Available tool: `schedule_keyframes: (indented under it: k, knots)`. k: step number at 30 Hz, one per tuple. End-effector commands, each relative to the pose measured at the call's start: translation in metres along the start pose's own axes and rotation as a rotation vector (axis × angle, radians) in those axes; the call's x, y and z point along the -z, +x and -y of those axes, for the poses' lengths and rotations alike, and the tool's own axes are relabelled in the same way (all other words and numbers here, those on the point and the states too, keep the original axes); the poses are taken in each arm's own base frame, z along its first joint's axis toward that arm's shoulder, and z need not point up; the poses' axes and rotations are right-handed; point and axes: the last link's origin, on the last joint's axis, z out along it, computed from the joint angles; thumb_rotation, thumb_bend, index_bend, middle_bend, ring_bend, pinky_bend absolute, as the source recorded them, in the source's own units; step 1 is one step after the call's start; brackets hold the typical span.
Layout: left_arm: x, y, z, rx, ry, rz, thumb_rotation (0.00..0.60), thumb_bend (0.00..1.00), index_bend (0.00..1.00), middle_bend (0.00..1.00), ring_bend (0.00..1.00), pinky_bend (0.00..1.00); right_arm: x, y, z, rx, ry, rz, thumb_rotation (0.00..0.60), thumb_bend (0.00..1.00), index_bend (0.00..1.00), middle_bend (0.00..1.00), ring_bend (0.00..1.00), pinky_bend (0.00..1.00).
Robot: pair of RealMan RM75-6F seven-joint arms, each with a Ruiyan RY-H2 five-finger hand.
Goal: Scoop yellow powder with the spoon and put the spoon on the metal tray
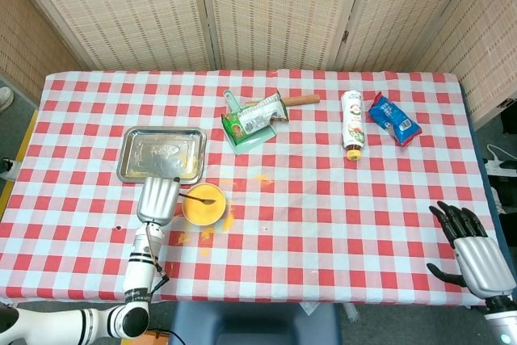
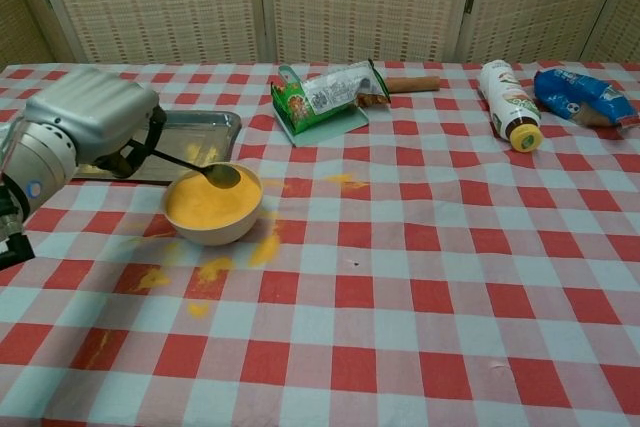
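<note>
A white bowl full of yellow powder stands on the checkered cloth, just right of my left hand. That hand grips the handle of a dark metal spoon, whose bowl hangs above the middle of the powder bowl. The metal tray lies just behind the hand and bowl, with traces of yellow powder on it. My right hand hovers above the table's near right edge, fingers spread, holding nothing.
Spilled yellow powder lies in front of the bowl and in a patch to its right. A green packet on a dustpan, a rolling pin, a white bottle and a blue packet lie along the back.
</note>
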Motion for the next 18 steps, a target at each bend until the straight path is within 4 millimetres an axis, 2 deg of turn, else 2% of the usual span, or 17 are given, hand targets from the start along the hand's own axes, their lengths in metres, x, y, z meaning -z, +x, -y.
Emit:
schedule_keyframes:
  k: [1,9,18]
  knots:
    - [0.008,-0.004,0.001,-0.010,-0.007,0.011,0.600,0.81,0.97,1.00,1.00,1.00,0.001,0.000,0.001,0.000,0.008,0.001,0.600,0.11,0.00,0.00,0.00,0.00]
    - [0.008,-0.016,0.000,-0.068,0.000,0.031,0.600,0.81,0.97,1.00,1.00,1.00,0.004,0.002,0.001,-0.004,0.013,-0.009,0.600,0.11,0.00,0.00,0.00,0.00]
    - [-0.012,-0.020,0.007,-0.083,0.054,0.017,0.600,0.80,0.97,1.00,1.00,1.00,0.002,0.002,-0.001,-0.004,0.000,-0.011,0.600,0.11,0.00,0.00,0.00,0.00]
